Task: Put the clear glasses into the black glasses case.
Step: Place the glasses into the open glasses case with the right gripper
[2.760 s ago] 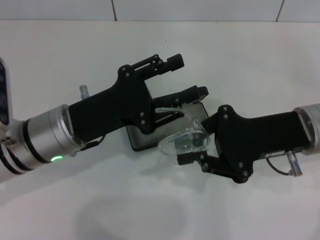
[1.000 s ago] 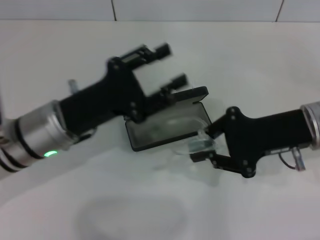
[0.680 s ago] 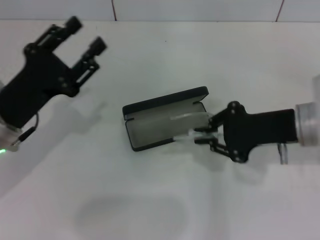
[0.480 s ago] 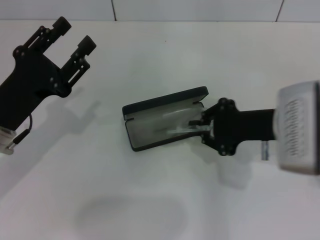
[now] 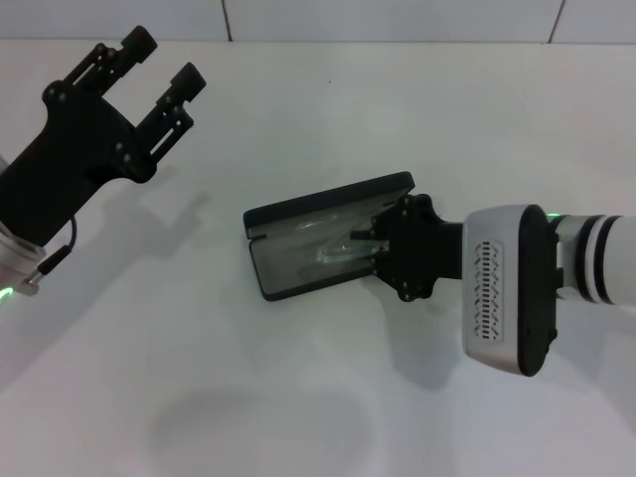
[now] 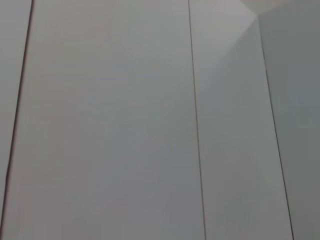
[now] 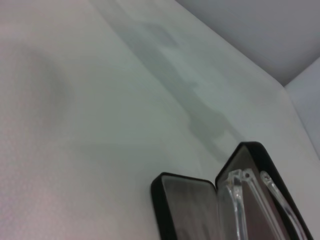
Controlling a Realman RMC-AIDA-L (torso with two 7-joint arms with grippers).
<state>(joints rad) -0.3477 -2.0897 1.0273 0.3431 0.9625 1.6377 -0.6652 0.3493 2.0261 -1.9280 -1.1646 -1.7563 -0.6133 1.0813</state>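
Head view: my right gripper reaches over the open black glasses case mid-tabletop, pinching the clear glasses above its grey lining. My left gripper hangs spread apart, near the far left corner. Right wrist view: the glasses' temples lie inside the case.

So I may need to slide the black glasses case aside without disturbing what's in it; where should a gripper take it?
Probably the free short end of the tray, approached from the robot's left. The black glasses case lies open, lid raised along the far side. The right gripper covers the other end, with the clear glasses inside.
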